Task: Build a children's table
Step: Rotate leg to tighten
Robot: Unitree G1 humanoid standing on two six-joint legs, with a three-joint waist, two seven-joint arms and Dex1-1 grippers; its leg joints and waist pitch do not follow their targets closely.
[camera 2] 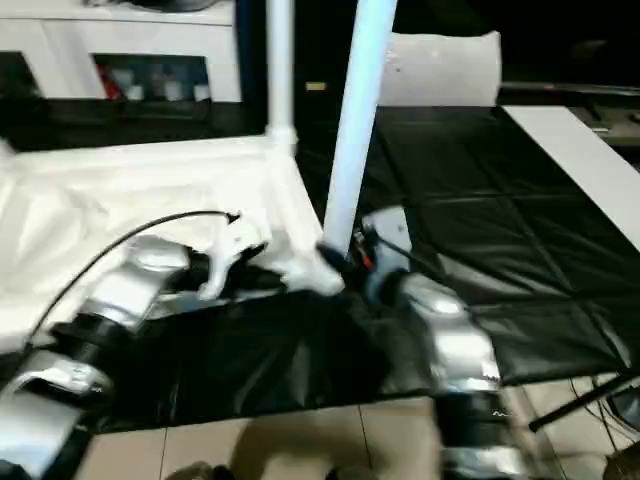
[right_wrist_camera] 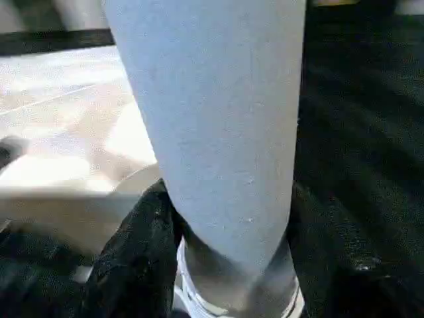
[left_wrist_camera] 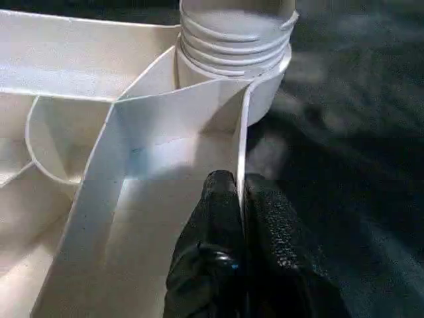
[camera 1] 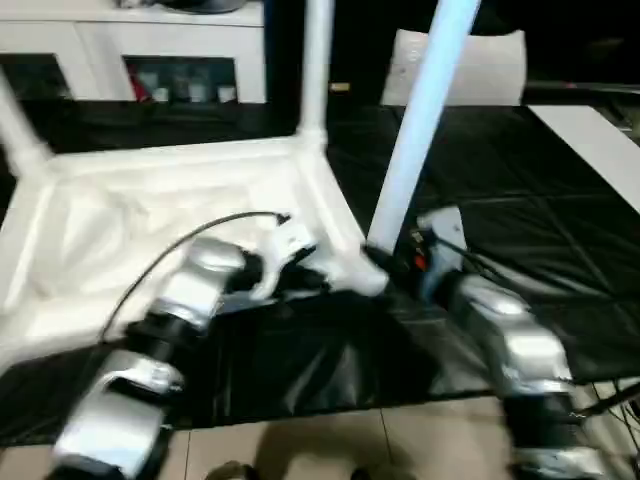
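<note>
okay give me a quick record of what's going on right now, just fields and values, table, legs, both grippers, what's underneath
tabletop: white plastic rectangular tabletop, ribbed underside up
fitted legs: white tubular leg upright in far corner socket; another at the far left corner
leg in work: white tapered tubular leg, leaning, foot at near corner's threaded round socket
left gripper: shut on tabletop edge wall beside that socket
right gripper: shut on the leaning leg's lower end
surface: black sheet over a raised work table

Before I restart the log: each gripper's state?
Left gripper: shut on the table top's rim.
Right gripper: shut on the leg.
</note>
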